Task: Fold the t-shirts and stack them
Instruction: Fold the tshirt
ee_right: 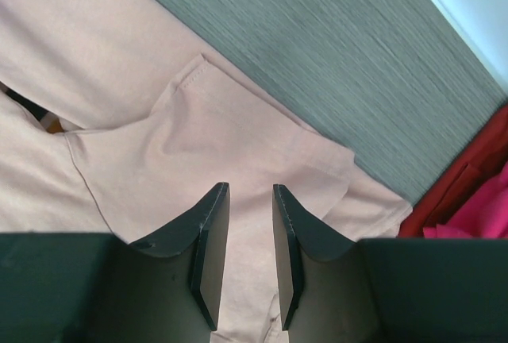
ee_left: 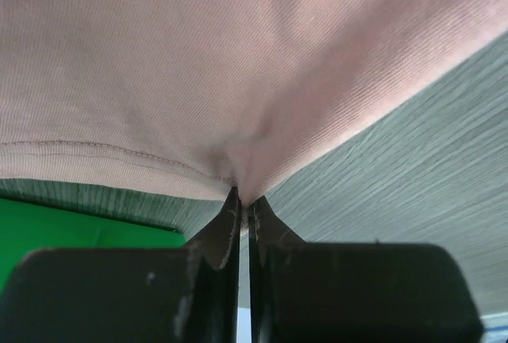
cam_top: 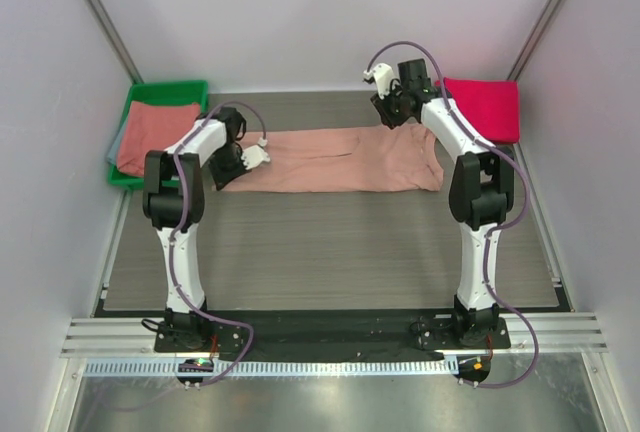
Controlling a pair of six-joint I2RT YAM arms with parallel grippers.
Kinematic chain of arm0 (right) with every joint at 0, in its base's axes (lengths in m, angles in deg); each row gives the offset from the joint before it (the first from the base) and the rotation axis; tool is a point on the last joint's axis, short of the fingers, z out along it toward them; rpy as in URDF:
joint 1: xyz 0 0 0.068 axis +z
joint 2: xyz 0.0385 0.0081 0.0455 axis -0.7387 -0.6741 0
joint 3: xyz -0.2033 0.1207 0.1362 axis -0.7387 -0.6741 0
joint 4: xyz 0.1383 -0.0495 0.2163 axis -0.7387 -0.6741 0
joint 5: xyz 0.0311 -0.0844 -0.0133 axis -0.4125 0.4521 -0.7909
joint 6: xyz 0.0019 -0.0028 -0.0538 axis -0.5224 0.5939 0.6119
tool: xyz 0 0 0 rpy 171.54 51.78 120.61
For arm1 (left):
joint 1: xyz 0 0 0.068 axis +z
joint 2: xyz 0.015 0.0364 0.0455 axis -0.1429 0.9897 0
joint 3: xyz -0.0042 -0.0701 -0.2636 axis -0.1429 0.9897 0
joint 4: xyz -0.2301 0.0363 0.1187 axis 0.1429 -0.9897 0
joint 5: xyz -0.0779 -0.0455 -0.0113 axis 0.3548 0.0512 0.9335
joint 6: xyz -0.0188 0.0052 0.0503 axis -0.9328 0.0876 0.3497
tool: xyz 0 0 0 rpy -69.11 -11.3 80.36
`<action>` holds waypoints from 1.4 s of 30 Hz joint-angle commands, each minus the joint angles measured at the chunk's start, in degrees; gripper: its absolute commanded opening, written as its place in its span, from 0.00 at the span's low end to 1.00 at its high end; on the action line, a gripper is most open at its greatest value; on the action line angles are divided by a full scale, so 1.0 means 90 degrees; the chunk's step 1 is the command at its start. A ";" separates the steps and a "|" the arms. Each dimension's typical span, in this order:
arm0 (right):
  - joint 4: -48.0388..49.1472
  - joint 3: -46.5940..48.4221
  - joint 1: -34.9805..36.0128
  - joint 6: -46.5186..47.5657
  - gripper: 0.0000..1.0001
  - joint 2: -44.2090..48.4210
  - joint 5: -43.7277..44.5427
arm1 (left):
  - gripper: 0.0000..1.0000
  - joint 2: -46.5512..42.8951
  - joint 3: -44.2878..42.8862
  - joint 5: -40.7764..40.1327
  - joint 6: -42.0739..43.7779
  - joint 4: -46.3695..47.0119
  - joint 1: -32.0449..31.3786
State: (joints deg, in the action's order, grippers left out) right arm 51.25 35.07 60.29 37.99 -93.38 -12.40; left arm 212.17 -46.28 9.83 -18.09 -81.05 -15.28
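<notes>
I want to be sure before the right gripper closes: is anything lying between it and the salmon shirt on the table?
Nothing visible. The right gripper hangs open directly over the salmon shirt, with only bare cloth below its jaws. The magenta shirt lies off to the side.

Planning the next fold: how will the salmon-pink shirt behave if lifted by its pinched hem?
Likely floppy: the salmon-pink shirt puckers into creases where the left jaws pinch its hem, so it should drape, not hold shape. Probably light, being thin knit lying flat. The rest may drag along the table as it rises.
</notes>
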 commanded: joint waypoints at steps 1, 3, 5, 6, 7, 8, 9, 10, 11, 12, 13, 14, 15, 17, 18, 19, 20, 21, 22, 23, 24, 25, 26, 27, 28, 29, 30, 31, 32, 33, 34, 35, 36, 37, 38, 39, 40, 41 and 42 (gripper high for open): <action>0.0083 -0.0123 -0.0050 -0.0026 0.34 0.0633 0.0328 | 0.00 -0.0380 0.0454 0.0124 -0.0261 -0.0261 -0.0025; 0.0083 -0.0279 -0.0108 -0.0124 0.34 0.0711 0.0611 | 0.00 -0.0876 0.0777 0.0076 -0.0272 -0.0349 -0.0025; 0.0005 -0.0416 -0.0206 -0.0125 0.35 0.0789 0.0777 | 0.00 -0.1259 0.1419 0.0027 -0.0204 -0.0475 -0.0025; -0.0102 -0.0446 -0.0216 -0.0057 0.36 0.0770 0.0933 | 0.00 -0.1734 0.1675 0.0017 -0.0116 -0.0602 -0.0035; -0.0248 -0.0436 -0.0235 0.0031 0.37 0.0741 0.0992 | 0.00 -0.1961 0.1900 -0.0003 -0.0086 -0.0632 -0.0025; -0.0510 -0.0427 -0.0293 0.0119 0.38 0.0712 0.1022 | 0.00 -0.2225 0.2095 -0.0022 -0.0038 -0.0690 -0.0035; -0.0590 -0.0465 -0.0333 0.0158 0.38 0.0654 0.1061 | 0.00 -0.2653 0.2503 -0.0022 0.0011 -0.0817 -0.0035; -0.0698 -0.0485 -0.0362 0.0129 0.38 0.0634 0.1071 | 0.00 -0.2889 0.2662 -0.0032 0.0002 -0.0895 -0.0035; -0.0757 -0.0495 -0.0440 0.0081 0.38 0.0614 0.1042 | 0.00 -0.3085 0.2847 -0.0032 0.0002 -0.1089 -0.0035; -0.0835 -0.0475 -0.0470 -0.0084 0.38 0.0585 0.1013 | 0.00 -0.3280 0.3110 0.0026 0.0012 -0.1207 -0.0035; -0.1009 -0.0446 -0.0480 -0.0153 0.39 0.0517 0.0935 | 0.00 -0.3707 0.3248 0.0075 -0.0008 -0.1334 -0.0044; -0.1088 -0.0436 -0.0489 -0.0202 0.39 0.0497 0.0896 | 0.00 -0.3905 0.3366 0.0114 -0.0018 -0.1538 -0.0083; -0.1138 -0.0533 -0.0489 -0.0280 0.39 0.0487 0.0837 | 0.01 -0.4158 0.3618 0.0182 -0.0037 -0.1628 -0.0113; -0.1177 -0.0651 -0.0489 -0.0320 0.40 0.0448 0.0700 | 0.01 -0.4784 0.3844 0.0212 -0.0066 -0.1745 -0.0210; -0.1206 -0.0719 -0.0489 -0.0339 0.40 0.0419 0.0671 | 0.01 -0.4970 0.3981 0.0222 -0.0086 -0.1833 -0.0239; -0.1245 -0.0729 -0.0489 -0.0349 0.41 0.0399 0.0613 | 0.02 -0.5136 0.4195 0.0222 -0.0105 -0.1872 -0.0288; -0.1333 -0.0739 -0.0489 -0.0349 0.42 0.0361 0.0457 | 0.02 -0.5447 0.4313 0.0212 -0.0173 -0.1969 -0.0376; -0.1353 -0.0768 -0.0489 -0.0359 0.42 0.0350 0.0408 | 0.02 -0.5556 0.4411 0.0212 -0.0222 -0.2019 -0.0444; -0.1392 -0.0788 -0.0451 -0.0369 0.43 0.0341 0.0349 | 0.02 -0.5702 0.4470 0.0202 -0.0281 -0.2077 -0.0493; -0.1450 -0.0826 -0.0431 -0.0350 0.43 0.0350 0.0203 | 0.03 -0.5907 0.4548 0.0231 -0.0368 -0.2223 -0.0619; -0.1480 -0.0914 -0.0421 -0.0320 0.43 0.0350 0.0144 | 0.03 -0.6015 0.4587 0.0231 -0.0437 -0.2272 -0.0679; -0.1490 -0.0944 -0.0353 -0.0281 0.44 0.0341 0.0095 | 0.03 -0.6113 0.4607 0.0251 -0.0476 -0.2321 -0.0718; -0.1615 -0.0934 -0.0304 -0.0233 0.44 0.0225 0.0046 | 0.03 -0.6201 0.4646 0.0241 -0.0515 -0.2389 -0.0825; -0.1704 -0.0857 -0.0275 -0.0222 0.44 0.0156 -0.0012 | 0.03 -0.6328 0.4675 0.0232 -0.0603 -0.2409 -0.0874; -0.1772 -0.0827 -0.0255 -0.0222 0.44 0.0078 -0.0042 | 0.03 -0.6377 0.4695 0.0222 -0.0642 -0.2439 -0.0913; -0.1841 -0.0798 -0.0236 -0.0232 0.44 0.0029 -0.0100 | 0.04 -0.6426 0.4704 0.0212 -0.0681 -0.2478 -0.0962; -0.1832 -0.0797 -0.0226 -0.0232 0.45 -0.0059 -0.0217 | 0.04 -0.6504 0.4753 0.0222 -0.0759 -0.2488 -0.0982; -0.1812 -0.0778 -0.0226 -0.0222 0.45 -0.0108 -0.0228 | 0.04 -0.6543 0.4773 0.0212 -0.0779 -0.2497 -0.1011; -0.1783 -0.0749 -0.0197 -0.0213 0.45 -0.0167 -0.0208 | 0.04 -0.6582 0.4802 0.0202 -0.0818 -0.2469 -0.1079; -0.1773 -0.0623 -0.0187 -0.0213 0.45 -0.0341 -0.0199 | 0.04 -0.6602 0.4812 0.0202 -0.0876 -0.2468 -0.1118; -0.1792 -0.0544 -0.0177 -0.0213 0.45 -0.0430 -0.0160 | 0.05 -0.6622 0.4802 0.0202 -0.1003 -0.2459 -0.1157; -0.1783 -0.0457 -0.0167 -0.0232 0.45 -0.0528 -0.0150 | 0.05 -0.6632 0.4783 0.0212 -0.1072 -0.2459 -0.1283; -0.1783 -0.0301 -0.0157 -0.0222 0.46 -0.0606 -0.0150 | 0.05 -0.6622 0.4744 0.0212 -0.1169 -0.2459 -0.1343; -0.1773 -0.0212 -0.0148 -0.0232 0.45 -0.0761 -0.0111 | 0.05 -0.6612 0.4657 0.0222 -0.1305 -0.2459 -0.1411; -0.1773 -0.0144 -0.0138 -0.0213 0.45 -0.0831 -0.0091 | 0.05 -0.6602 0.4607 0.0231 -0.1384 -0.2459 -0.1547; -0.1792 -0.0008 -0.0118 -0.0203 0.42 -0.0899 -0.0043 | 0.05 -0.6583 0.4539 0.0231 -0.1453 -0.2459 -0.1606; -0.1792 0.0032 -0.0118 -0.0193 0.42 -0.0958 -0.0004 | 0.06 -0.6563 0.4442 0.0231 -0.1502 -0.2459 -0.1675; -0.1773 0.0071 -0.0099 -0.0193 0.42 -0.1026 0.0055 | 0.06 -0.6515 0.4383 0.0231 -0.1608 -0.2468 -0.1782; -0.1754 0.0139 -0.0099 -0.0193 0.43 -0.1065 0.0113 | 0.06 -0.6505 0.4344 0.0231 -0.1638 -0.2468 -0.1831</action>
State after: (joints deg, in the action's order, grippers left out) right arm 34.97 33.82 59.06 35.94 -101.23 -12.68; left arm 153.79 -4.14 11.28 -29.55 -97.01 -30.19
